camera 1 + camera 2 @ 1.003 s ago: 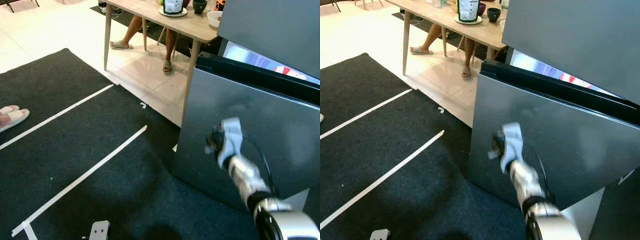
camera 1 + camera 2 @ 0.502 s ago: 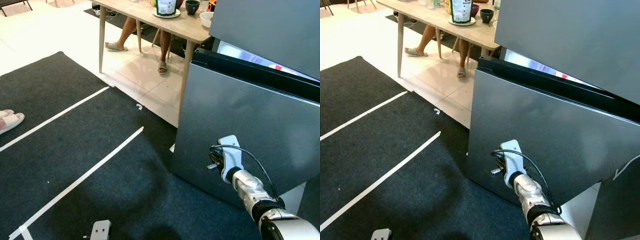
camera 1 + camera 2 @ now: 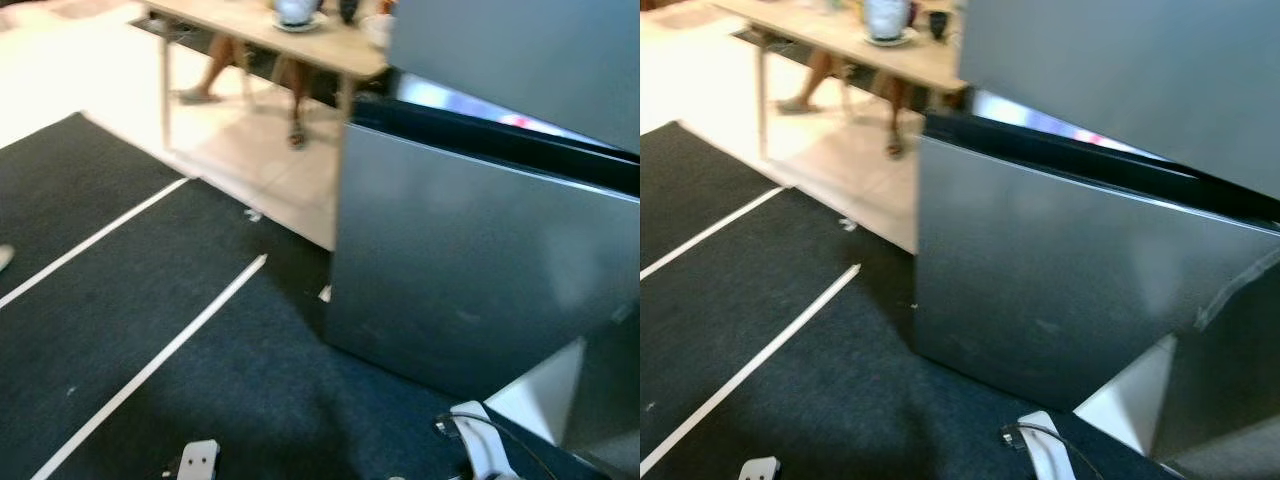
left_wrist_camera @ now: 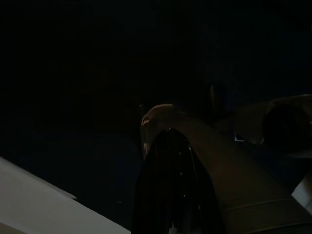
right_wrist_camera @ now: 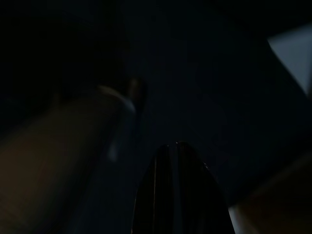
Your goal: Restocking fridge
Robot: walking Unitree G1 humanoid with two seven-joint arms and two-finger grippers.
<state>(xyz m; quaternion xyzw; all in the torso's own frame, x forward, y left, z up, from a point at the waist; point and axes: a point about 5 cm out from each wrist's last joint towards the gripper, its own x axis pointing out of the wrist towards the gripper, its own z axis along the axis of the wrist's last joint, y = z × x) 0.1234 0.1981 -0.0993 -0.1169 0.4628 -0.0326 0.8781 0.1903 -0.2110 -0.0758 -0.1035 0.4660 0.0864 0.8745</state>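
While blurred, shows grey fridge door [image 3: 470, 270] swung ajar at right, bright slit of interior above its dark top edge. Right arm's wrist [image 3: 480, 450] low at near right, over black mat [image 3: 150, 300] with white tape lines [image 3: 150, 370]. Wooden table [image 3: 250, 40] far behind. Cannot tell either gripper's finger state; wrist views too dark.

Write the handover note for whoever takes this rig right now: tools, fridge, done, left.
Right arm hangs low in front of the fridge, off the door; its tool's state is unreadable in the dark wrist view. Left tool idles in shadow, also unreadable.
Lower fridge door stands ajar, a lit gap above it.
The table behind holds dishes.
Nothing is held. Fetching and loading items is left.
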